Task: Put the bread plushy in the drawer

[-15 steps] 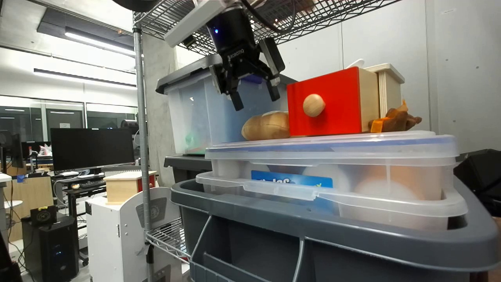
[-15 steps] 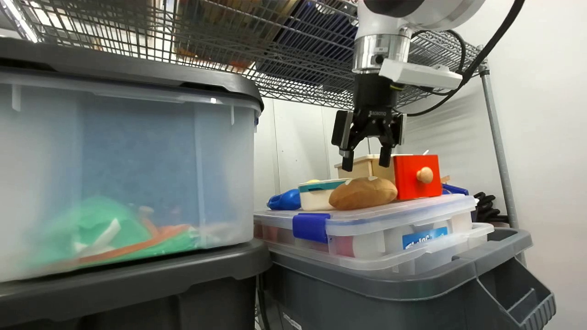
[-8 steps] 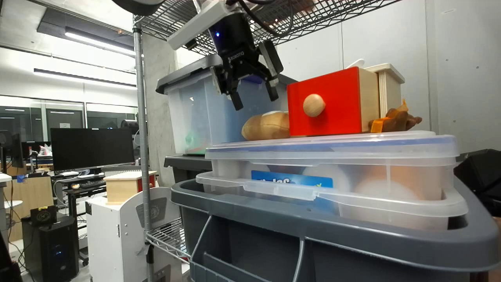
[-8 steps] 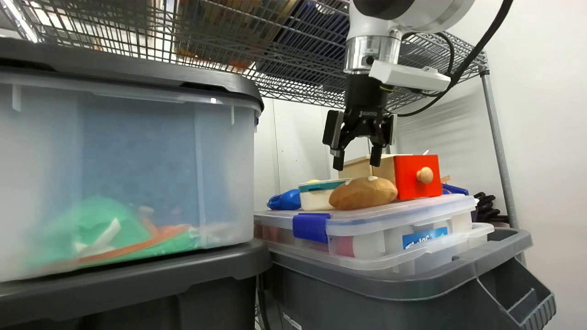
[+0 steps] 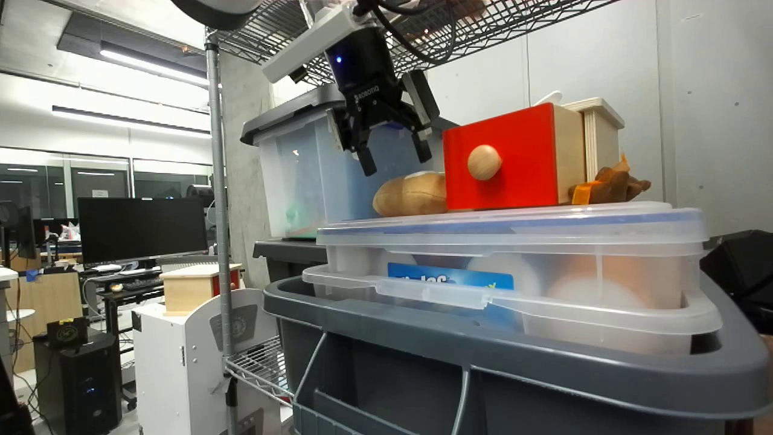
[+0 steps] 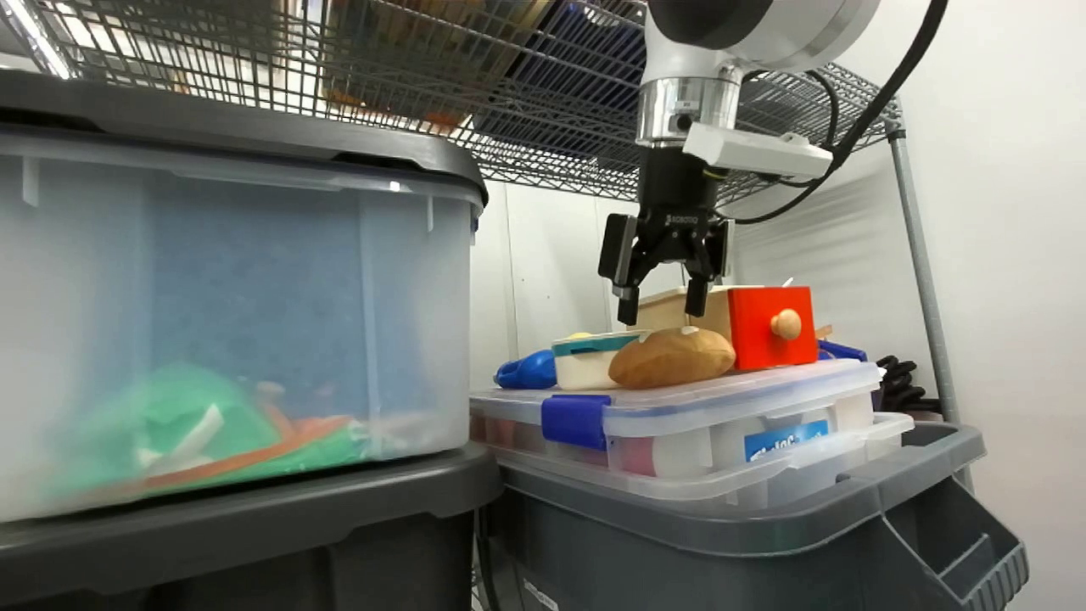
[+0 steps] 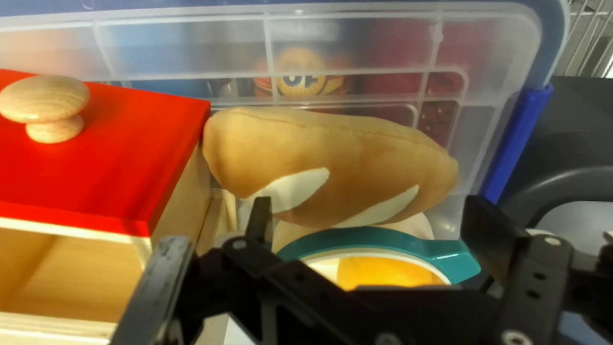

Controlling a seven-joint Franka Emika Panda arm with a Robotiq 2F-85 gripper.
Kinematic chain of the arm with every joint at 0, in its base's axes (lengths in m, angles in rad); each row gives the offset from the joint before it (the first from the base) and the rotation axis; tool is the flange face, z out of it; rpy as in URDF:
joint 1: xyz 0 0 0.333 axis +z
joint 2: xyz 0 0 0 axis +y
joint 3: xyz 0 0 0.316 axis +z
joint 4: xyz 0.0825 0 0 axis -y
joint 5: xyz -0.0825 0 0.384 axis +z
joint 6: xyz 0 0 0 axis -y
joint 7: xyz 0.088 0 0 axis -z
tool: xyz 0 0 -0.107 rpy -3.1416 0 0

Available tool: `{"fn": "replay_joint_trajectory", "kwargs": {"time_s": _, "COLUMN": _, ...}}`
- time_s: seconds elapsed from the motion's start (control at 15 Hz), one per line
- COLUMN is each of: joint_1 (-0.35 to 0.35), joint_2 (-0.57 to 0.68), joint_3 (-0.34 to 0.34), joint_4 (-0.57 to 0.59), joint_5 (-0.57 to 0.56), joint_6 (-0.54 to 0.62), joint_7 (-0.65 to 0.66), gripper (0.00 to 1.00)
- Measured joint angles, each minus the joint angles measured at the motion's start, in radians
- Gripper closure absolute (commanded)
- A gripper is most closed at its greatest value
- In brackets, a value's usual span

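Because the bread plushy (image 7: 333,158) looks light, soft and non-slip, I judge a pinch across mid-loaf best, the Robotiq gripper (image 6: 662,307) spread wide and empty.

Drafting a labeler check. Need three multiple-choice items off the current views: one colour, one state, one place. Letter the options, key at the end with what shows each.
1. What colour is the front of the drawer?
A. Blue
B. Red
C. Green

2. How does the gripper stand?
A. Shut, empty
B. Shut on the drawer
C. Open, empty

3. Where is the bread plushy?
A. On the clear bin's lid, beside the drawer
B. Inside the drawer
C. In the gripper

Key:
1. B: the front shows red in all three views.
2. C: both exterior views show the jaws apart with nothing between them.
3. A: an exterior view shows it resting on the lid, and the wrist view shows it next to the drawer, outside it.
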Motion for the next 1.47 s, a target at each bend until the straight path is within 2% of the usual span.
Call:
{"fn": "replay_joint_trajectory", "kwargs": {"time_s": 0.27, "joint_1": -0.001, "joint_2": 0.015, "joint_3": -0.008, "joint_4": 0.0, "joint_5": 0.0, "joint_6": 0.0, "joint_7": -0.005, "gripper": 0.0}}
{"fn": "replay_joint_trajectory", "kwargs": {"time_s": 0.33, "joint_1": -0.001, "joint_2": 0.018, "joint_3": -0.011, "joint_4": 0.0, "joint_5": 0.0, "joint_6": 0.0, "joint_7": -0.008, "gripper": 0.1}}
{"fn": "replay_joint_trajectory", "kwargs": {"time_s": 0.4, "joint_1": -0.001, "joint_2": 0.021, "joint_3": -0.013, "joint_4": 0.0, "joint_5": 0.0, "joint_6": 0.0, "joint_7": -0.01, "gripper": 0.26}}
{"fn": "replay_joint_trajectory", "kwargs": {"time_s": 0.6, "joint_1": -0.002, "joint_2": 0.029, "joint_3": -0.017, "joint_4": 0.0, "joint_5": 0.0, "joint_6": 0.0, "joint_7": -0.016, "gripper": 0.51}}
{"fn": "replay_joint_trajectory", "kwargs": {"time_s": 1.07, "joint_1": -0.001, "joint_2": 0.029, "joint_3": -0.017, "joint_4": 0.011, "joint_5": 0.0, "joint_6": 0.0, "joint_7": -0.029, "gripper": 0.99}}
{"fn": "replay_joint_trajectory", "kwargs": {"time_s": 1.47, "joint_1": 0.0, "joint_2": 0.029, "joint_3": -0.016, "joint_4": 0.014, "joint_5": 0.001, "joint_6": 0.0, "joint_7": -0.033, "gripper": 0.99}}
